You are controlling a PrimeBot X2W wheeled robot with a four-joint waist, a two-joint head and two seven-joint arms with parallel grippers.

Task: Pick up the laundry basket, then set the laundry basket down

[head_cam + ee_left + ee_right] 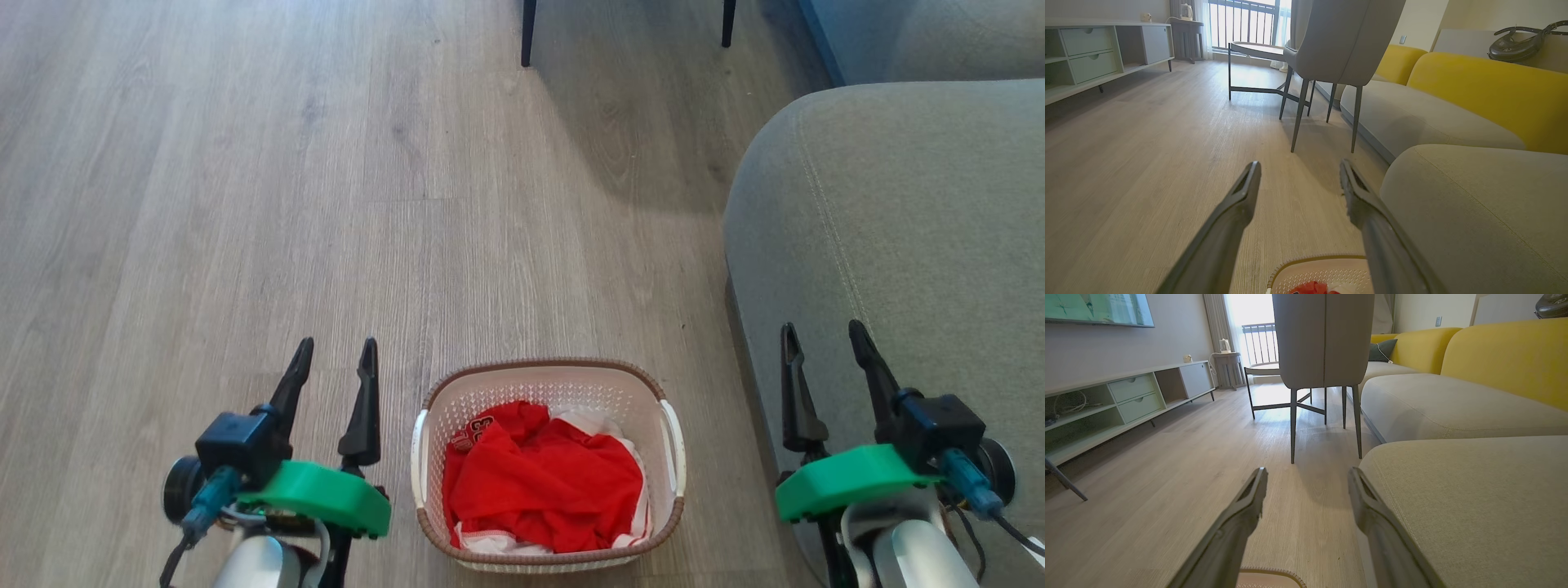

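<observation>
The left gripper [337, 347] has its two long dark fingers spread apart with nothing between them, hanging above the pale grey-brown wood-plank floor [245, 204]. The right gripper [821, 328] is likewise spread wide and holds nothing; in the head view it shows in front of the edge of the grey fabric sofa [898, 204]. Between the two grippers, touched by neither, the small white perforated plastic laundry basket with a brown woven-look rim [545, 384] stands upright on the floor, just beside the sofa's base. A crumpled red and white garment [539, 482] lies inside it. Farther off, the dark thin legs of a grey upholstered chair [1339, 41] stand on the floor, next to a yellow-backed stretch of sofa [1486, 90].
</observation>
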